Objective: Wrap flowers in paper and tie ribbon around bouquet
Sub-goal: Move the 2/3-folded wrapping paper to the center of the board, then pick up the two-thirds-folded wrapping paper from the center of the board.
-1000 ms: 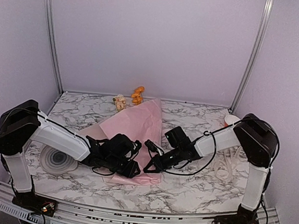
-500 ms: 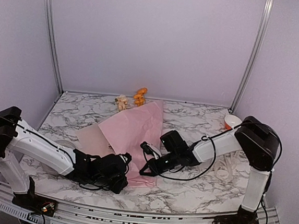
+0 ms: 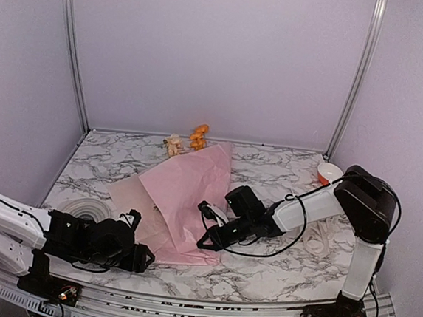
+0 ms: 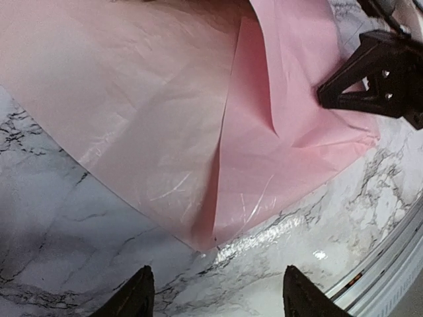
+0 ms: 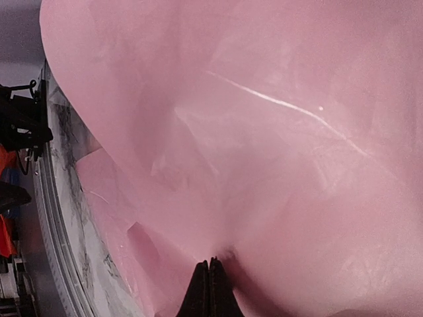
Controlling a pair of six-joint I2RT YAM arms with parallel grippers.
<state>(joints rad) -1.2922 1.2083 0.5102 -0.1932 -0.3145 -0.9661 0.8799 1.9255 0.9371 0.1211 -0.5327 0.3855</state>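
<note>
Paper [image 3: 188, 190] is pinched at its near edge by the closed right gripper [image 5: 210, 265]; the left gripper [image 4: 217, 282] gapes empty just short of its corner.

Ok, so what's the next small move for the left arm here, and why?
Probably bring the open left tool forward to the near corner of the paper and pinch it. The right tool is shut on the folded-over flap, holding it over the flowers. The left flap lies flat and unwrapped on the table, and the left tool holds nothing.
</note>
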